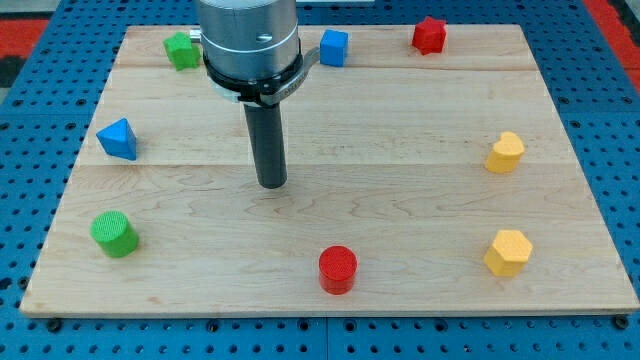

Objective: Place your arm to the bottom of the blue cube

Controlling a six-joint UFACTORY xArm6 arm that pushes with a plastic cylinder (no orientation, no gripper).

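On the pale, grained wooden board [400, 180], the ribbed red cylinder [338, 269] sits nearest, at about 6 o'clock, with a ribbed green cylinder [114, 234] at 8 o'clock and a yellow hexagonal block [507, 252] at 4 o'clock. Further back, a blue triangular block [118, 139] lies at 9 o'clock and a second yellow block [505, 153], its shape unclear, at 3 o'clock. My tip [272, 185], the blunt end of a smooth dark rod with no jaws to open or close, rests near the centre, touching nothing. At the far edge stand a green block [182, 50], a red star-like block [429, 35] and the blue cube [334, 47], glossy and square-faced, well apart from my tip at roughly its 1 o'clock.
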